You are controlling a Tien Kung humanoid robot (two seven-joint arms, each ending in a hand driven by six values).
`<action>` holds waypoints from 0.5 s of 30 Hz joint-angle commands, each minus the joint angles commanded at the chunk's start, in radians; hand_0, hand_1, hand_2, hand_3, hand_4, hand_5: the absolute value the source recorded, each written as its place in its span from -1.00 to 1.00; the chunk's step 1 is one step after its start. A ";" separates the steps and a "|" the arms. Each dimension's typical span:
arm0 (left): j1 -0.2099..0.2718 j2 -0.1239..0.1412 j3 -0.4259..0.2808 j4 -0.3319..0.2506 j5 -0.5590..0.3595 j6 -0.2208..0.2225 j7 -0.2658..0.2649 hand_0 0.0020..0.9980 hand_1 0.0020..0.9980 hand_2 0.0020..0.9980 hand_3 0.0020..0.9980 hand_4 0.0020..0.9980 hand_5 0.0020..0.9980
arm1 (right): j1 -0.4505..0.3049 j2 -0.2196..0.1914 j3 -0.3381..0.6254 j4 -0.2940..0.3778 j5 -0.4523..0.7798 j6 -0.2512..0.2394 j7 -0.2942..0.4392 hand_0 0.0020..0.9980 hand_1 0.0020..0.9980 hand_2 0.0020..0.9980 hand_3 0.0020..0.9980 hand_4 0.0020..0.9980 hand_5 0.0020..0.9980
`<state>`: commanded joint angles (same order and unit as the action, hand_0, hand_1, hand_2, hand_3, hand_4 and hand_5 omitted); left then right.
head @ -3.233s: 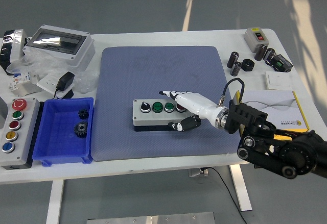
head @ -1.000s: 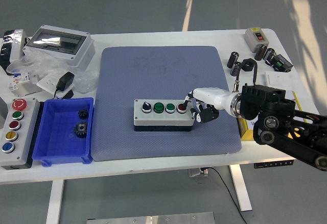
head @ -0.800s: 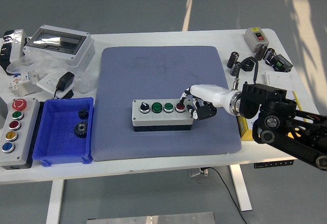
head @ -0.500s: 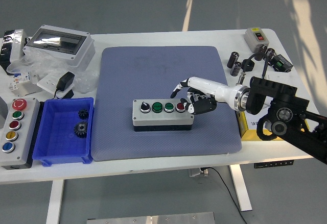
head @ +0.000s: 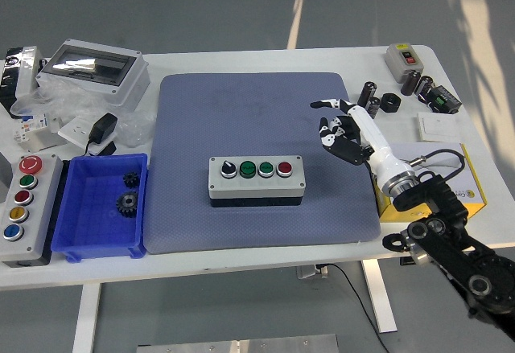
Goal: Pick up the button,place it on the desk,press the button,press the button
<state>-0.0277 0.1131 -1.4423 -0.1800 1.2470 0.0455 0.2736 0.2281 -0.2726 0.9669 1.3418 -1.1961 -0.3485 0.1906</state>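
A grey button box (head: 257,178) lies on the blue mat (head: 257,112), a black knob, two green buttons and a red button in a row on its top. My right hand (head: 339,128), white with black joints, hovers over the mat's right part, up and to the right of the box and apart from it. Its fingers are partly curled and hold nothing. The right arm (head: 434,224) runs back to the lower right corner. No left arm shows.
A blue bin (head: 84,240) with two gears sits left of the mat, a grey multi-button panel (head: 22,200) beside it. Boxes, bags and an adapter fill the back left. Black cylinders (head: 370,96), a grey switch box (head: 402,57) and a yellow-edged booklet (head: 463,172) lie at the right.
My right hand has lifted off the red button end of the box and swung back to the right and up, its fingers curling. The box has stayed in place.
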 joint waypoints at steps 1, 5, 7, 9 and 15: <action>0.000 -0.001 0.000 0.000 -0.001 0.000 -0.001 0.26 0.12 0.07 0.20 0.17 -0.68 | -0.026 0.008 0.001 -0.012 0.043 -0.021 0.043 -0.85 -0.62 -0.12 0.42 0.15 -0.56; 0.002 -0.003 0.001 0.000 -0.004 0.002 0.000 0.26 0.12 0.07 0.20 0.17 -0.68 | -0.075 0.012 0.001 -0.028 0.161 -0.025 0.157 -0.01 0.21 0.31 0.36 0.20 -0.41; 0.002 -0.003 0.001 0.000 -0.005 0.002 0.001 0.26 0.12 0.07 0.20 0.17 -0.68 | -0.080 0.011 0.002 -0.031 0.206 -0.016 0.199 -0.01 0.21 0.31 0.36 0.20 -0.41; 0.003 -0.003 0.001 0.000 -0.007 0.003 0.001 0.26 0.12 0.07 0.20 0.17 -0.68 | -0.084 0.011 0.008 -0.033 0.249 -0.003 0.237 -0.01 0.21 0.31 0.36 0.20 -0.41; 0.004 -0.004 0.004 0.000 -0.011 0.004 0.000 0.26 0.12 0.07 0.20 0.17 -0.67 | -0.089 0.012 0.020 -0.037 0.325 0.019 0.277 0.50 0.50 0.53 0.38 0.34 0.05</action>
<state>-0.0239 0.1089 -1.4386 -0.1800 1.2357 0.0500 0.2739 0.1391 -0.2611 0.9867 1.3049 -0.8706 -0.3294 0.4673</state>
